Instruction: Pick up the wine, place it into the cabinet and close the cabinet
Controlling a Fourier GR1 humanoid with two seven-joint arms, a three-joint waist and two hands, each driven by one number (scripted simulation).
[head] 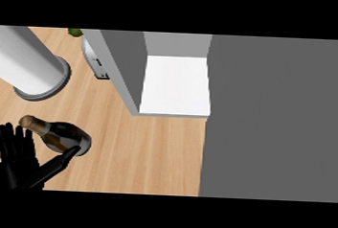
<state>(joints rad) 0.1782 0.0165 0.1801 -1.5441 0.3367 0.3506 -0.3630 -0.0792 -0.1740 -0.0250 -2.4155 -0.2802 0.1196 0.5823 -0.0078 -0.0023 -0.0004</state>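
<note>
The wine bottle (60, 135) is dark with a gold neck and stands on the wooden counter (152, 153) at the lower left, its top leaning toward the upper left in this view. My left hand (17, 169) is just to its left and below, open, with straight fingers pointing up. Its thumb stretches out to the bottle's near side. The cabinet (177, 85) stands open at the top centre, showing a white shelf. Its grey door (123, 68) is swung out to the right of the shelf. My right hand does not show.
A white cylinder on a grey base (28, 66) stands at the upper left. A small white and grey object (96, 60) sits beside the cabinet's left side wall, with a green item (75, 32) at the top edge. A large grey panel (278, 118) fills the right side.
</note>
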